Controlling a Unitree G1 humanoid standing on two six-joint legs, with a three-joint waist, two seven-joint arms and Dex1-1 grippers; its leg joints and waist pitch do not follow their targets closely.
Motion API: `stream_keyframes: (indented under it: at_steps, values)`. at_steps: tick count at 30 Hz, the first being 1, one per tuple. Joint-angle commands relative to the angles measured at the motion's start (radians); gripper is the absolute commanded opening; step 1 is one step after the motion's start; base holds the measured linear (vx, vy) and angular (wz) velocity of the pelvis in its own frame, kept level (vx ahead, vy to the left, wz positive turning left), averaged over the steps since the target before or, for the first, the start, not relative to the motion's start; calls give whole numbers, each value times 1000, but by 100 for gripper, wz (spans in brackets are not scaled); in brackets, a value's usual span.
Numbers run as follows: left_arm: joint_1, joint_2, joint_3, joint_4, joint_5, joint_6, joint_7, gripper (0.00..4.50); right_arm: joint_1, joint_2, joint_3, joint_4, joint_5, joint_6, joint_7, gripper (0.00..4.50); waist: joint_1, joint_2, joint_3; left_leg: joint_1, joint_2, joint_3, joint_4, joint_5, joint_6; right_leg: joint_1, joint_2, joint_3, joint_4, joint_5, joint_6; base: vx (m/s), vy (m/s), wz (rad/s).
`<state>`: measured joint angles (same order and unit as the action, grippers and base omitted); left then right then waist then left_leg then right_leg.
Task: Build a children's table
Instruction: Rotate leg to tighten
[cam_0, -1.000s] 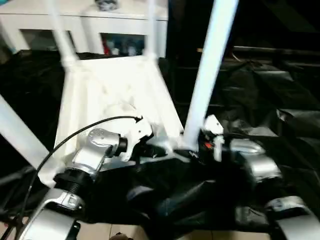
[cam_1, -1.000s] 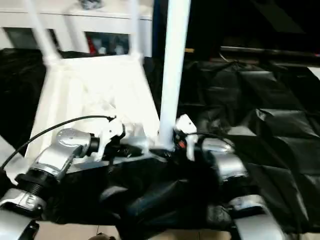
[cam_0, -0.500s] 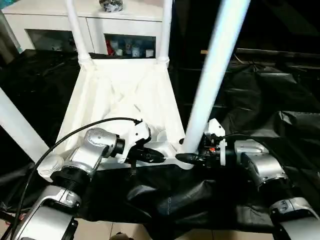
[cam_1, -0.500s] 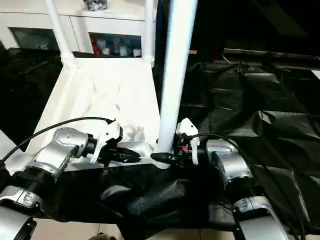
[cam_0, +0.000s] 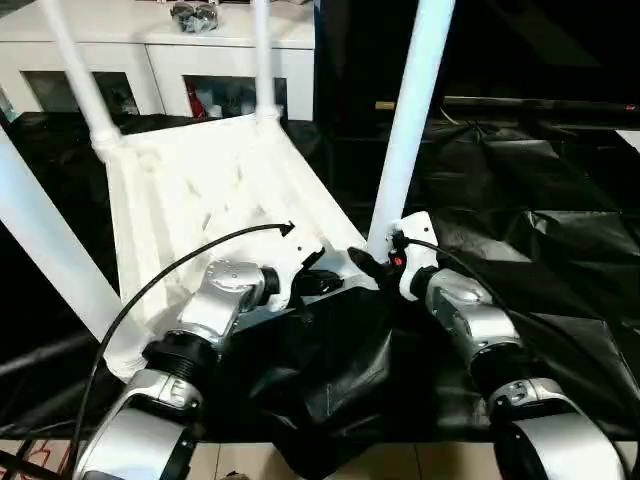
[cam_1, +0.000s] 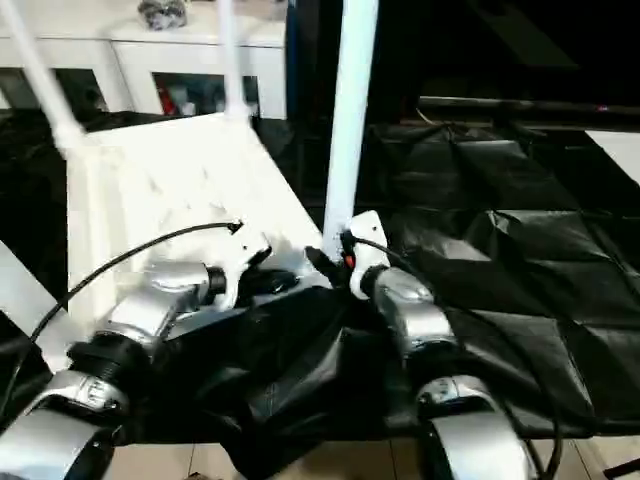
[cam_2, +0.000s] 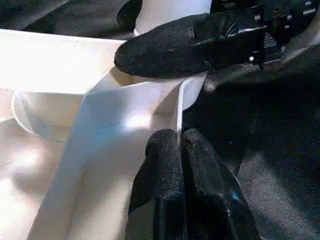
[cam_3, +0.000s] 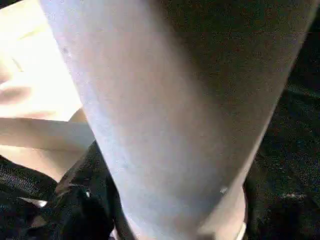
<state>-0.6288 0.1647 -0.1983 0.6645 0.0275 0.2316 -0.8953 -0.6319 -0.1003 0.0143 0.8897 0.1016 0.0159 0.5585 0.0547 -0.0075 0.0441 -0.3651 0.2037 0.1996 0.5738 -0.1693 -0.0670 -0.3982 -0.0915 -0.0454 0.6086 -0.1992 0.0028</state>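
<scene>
All four legs stand in the top (cam_0: 210, 190). Left end effector (cam_2: 178, 145) pinches its rim; right end effector (cam_0: 372, 268) grips near leg (cam_0: 405, 130).

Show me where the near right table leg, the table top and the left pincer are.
near right table leg (cam_0: 405, 140), left eye view, mid shaft.
table top (cam_0: 190, 190), left eye view, ribbed underside.
left pincer (cam_2: 178, 145), left wrist view, between the fingertips.
</scene>
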Motion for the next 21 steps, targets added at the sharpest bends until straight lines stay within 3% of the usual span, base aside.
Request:
stream_keyframes:
  at_steps: [1, 8, 11, 12, 14, 16, 18, 21]
  values:
    - [-7, -63, -34, -35, -36, -6, -8, 0, 18, 67, 66, 51, -27, 51, 67, 346, 1, -1, -46, 14, 26, -21, -78, -377, -4, 20, -49, 33, -103, -398, -159, 0, 0, 0]
    - [9, 4, -55, -58, -25, -44, -121, 0, 45, -15, 110, -11, -27, -43, 272, 368, 5, -3, -50, 9, 27, -17, -75, -338, 18, 29, -48, 33, -93, -300, -187, 0, 0, 0]
    - [9, 47, -62, -61, -35, -63, -202, 0, 72, -75, 120, -76, 11, -39, 449, 368, 9, -4, -55, 6, 27, -13, -69, -278, 43, 36, -46, 34, -83, -204, -211, 0, 0, 0]
    - [6, 61, -66, -59, -37, -69, -230, 0, 78, -94, 123, -93, 21, -30, 502, 368, 12, -7, -57, 2, 27, -12, -66, -246, 60, 43, -44, 32, -75, -149, -226, 0, 0, 0]
    - [4, 73, -68, -57, -37, -75, -252, 0, 82, -110, 126, -104, 24, -23, 542, 368, 17, -4, -60, 3, 29, -8, -60, -190, 79, 43, -39, 30, -63, -50, -258, 0, 0, 0]
    - [-4, 92, -70, -50, -42, -84, -298, 0, 89, -143, 139, -117, 25, -13, 623, 368, 24, -7, -64, 3, 28, -5, -53, -143, 105, 46, -40, 27, -53, 31, -289, 0, 0, 0]
    - [-6, 109, -76, -44, -49, -93, -351, 0, 99, -168, 159, -135, 23, -4, 679, 368, 32, -5, -60, 4, 29, -4, -53, -153, 112, 45, -42, 28, -56, 8, -291, 0, 0, 0]
    - [-10, 123, -86, -34, -49, -104, -392, 0, 108, -190, 181, -151, 18, 4, 734, 368, 39, -4, -56, 9, 33, -6, -60, -199, 85, 41, -46, 28, -64, -87, -274, 0, 0, 0]
